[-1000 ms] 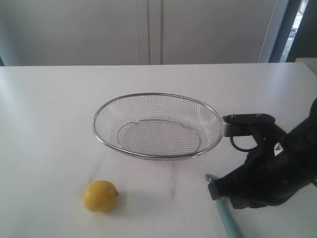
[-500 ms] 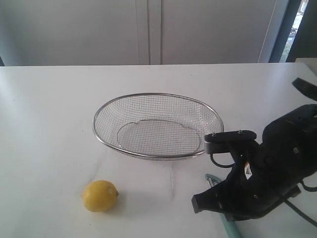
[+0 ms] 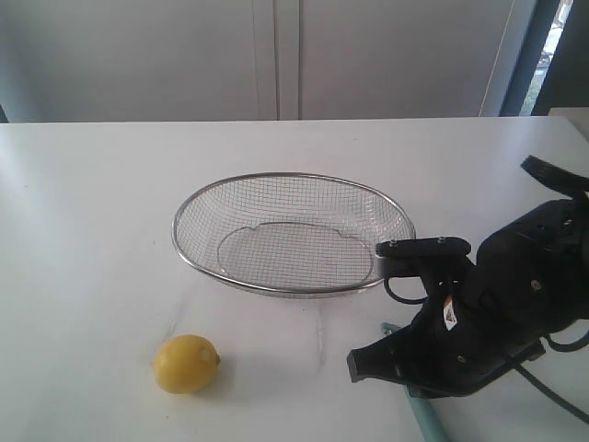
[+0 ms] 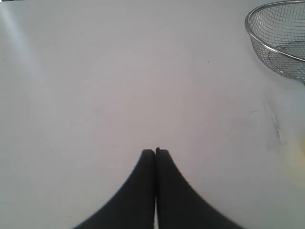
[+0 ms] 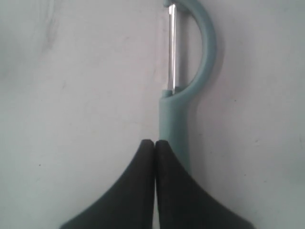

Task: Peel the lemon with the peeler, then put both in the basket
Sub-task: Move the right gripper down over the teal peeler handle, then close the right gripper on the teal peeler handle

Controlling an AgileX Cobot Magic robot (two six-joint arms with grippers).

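Lemon: laid on the white table, well apart from the wire-mesh basket.

Peeler: laid flat on the table near the basket, its teal handle partly covered by the right gripper. The gripper's fingers are pressed together, and the handle is seen beneath and beside them, not between.

Left gripper: fingers pressed together, nothing held, positioned over bare table.

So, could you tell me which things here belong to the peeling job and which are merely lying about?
Job in hand:
lemon
teal-handled peeler
wire-mesh basket

Not part of it, only surroundings:
white table
pale panels behind
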